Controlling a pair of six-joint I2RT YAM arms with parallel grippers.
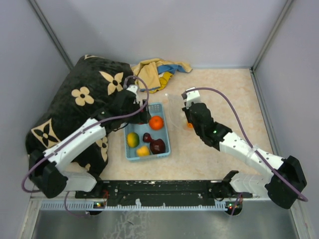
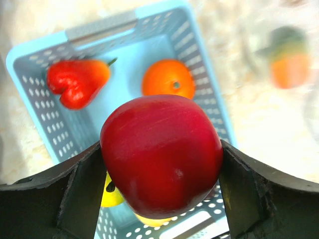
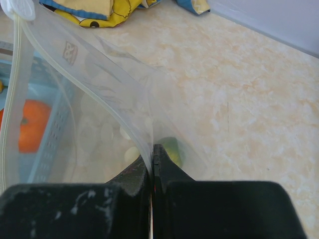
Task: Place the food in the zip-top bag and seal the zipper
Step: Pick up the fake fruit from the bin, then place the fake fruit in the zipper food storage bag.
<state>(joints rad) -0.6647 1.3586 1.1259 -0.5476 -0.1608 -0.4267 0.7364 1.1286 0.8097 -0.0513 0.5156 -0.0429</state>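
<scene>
Blue plastic formed the basket (image 1: pixel 130 154) at mid-table in the top view. It held an orange (image 1: pixel 156 122), a yellow-green fruit (image 1: pixel 132 139), a yellow fruit (image 1: pixel 143 151), a maroon fruit (image 1: pixel 157 146) and a smaller dark red fruit (image 1: pixel 148 137). The left gripper (image 1: pixel 142 113) hung over the basket's far left corner, beside a black flowered cushion (image 1: pixel 84 94). The right gripper (image 1: pixel 187 107) stood just right of the basket, at the clear bag (image 1: pixel 173 102), which was faint there. A yellow-and-blue cloth (image 1: pixel 157 69) lay by the far wall. In the left wrist view, the left gripper was clamped on a red apple (image 2: pixel 159 139), one finger (image 2: pixel 82 194) against each side, above the basket. Below it lay a red pear-shaped fruit (image 2: pixel 77 82), the orange and the yellow fruit. In the right wrist view, the right gripper's jaws were together, pinching the bag's edge. The zipper (image 3: pixel 11 109) ran up from there around the open mouth. A green fruit (image 3: pixel 173 148) showed through the film just beyond the fingertips; whether it lay inside the bag could not be told.
</scene>
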